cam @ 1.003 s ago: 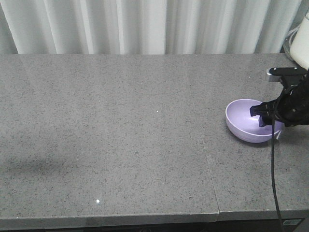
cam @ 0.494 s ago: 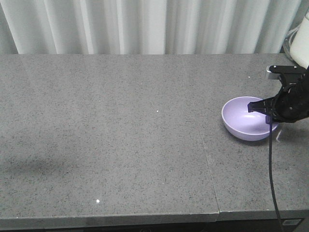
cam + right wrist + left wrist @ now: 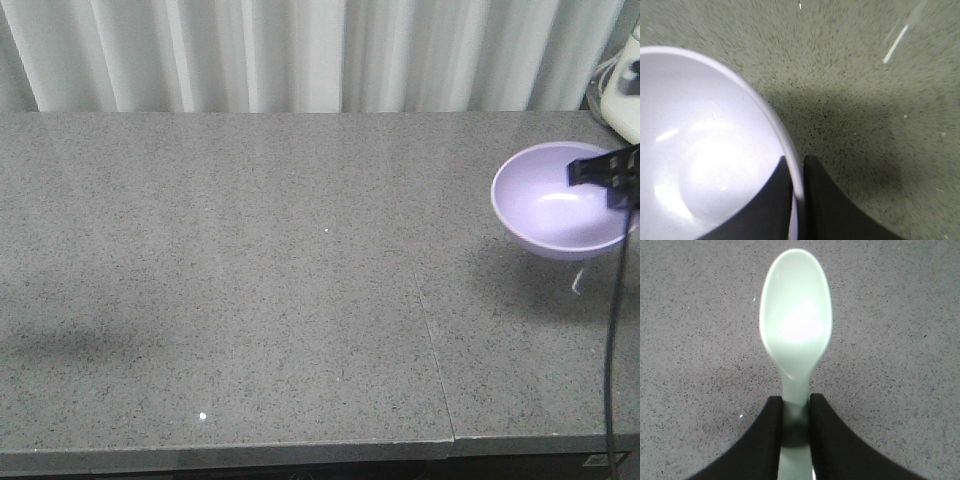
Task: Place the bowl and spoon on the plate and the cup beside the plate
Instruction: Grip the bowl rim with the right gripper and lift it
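Now the bowl hangs clear of the counter, higher and further right than a second ago, its rim pinched in the right hand. The left hand clamps the spoon by its handle above the counter. Both pieces seem ready for carrying to a plate that is out of view.

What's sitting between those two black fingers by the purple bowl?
The bowl itself: the right gripper pinches its rim, one finger inside, one outside, in the right wrist view.
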